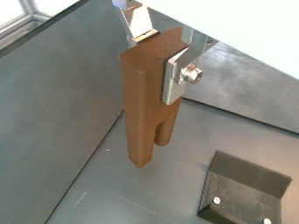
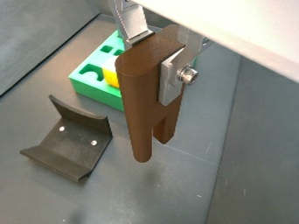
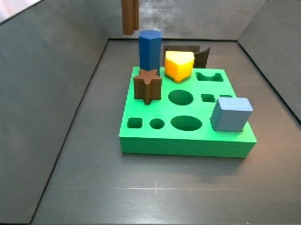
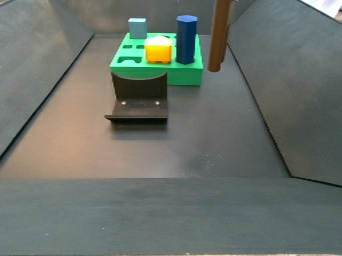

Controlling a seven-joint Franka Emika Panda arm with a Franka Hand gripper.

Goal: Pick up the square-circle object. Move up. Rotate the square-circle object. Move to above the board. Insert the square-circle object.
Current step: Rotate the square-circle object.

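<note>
Gripper (image 1: 160, 59) jaws clamped on square-circle object (image 1: 147, 101), hanging upright, lifted off the floor; board (image 2: 96, 77) near fixture (image 2: 68, 138).

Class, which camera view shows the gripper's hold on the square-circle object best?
A wrist view: the gripper plates clamp the square-circle object near its top. Both side views show only the hanging block, gripper out of frame.

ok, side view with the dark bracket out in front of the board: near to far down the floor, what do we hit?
Dark L-shaped fixture → thick bright green board → yellow block → light blue cube. The hand is out of frame above, shut on the tall dark brown square-circle object.
</note>
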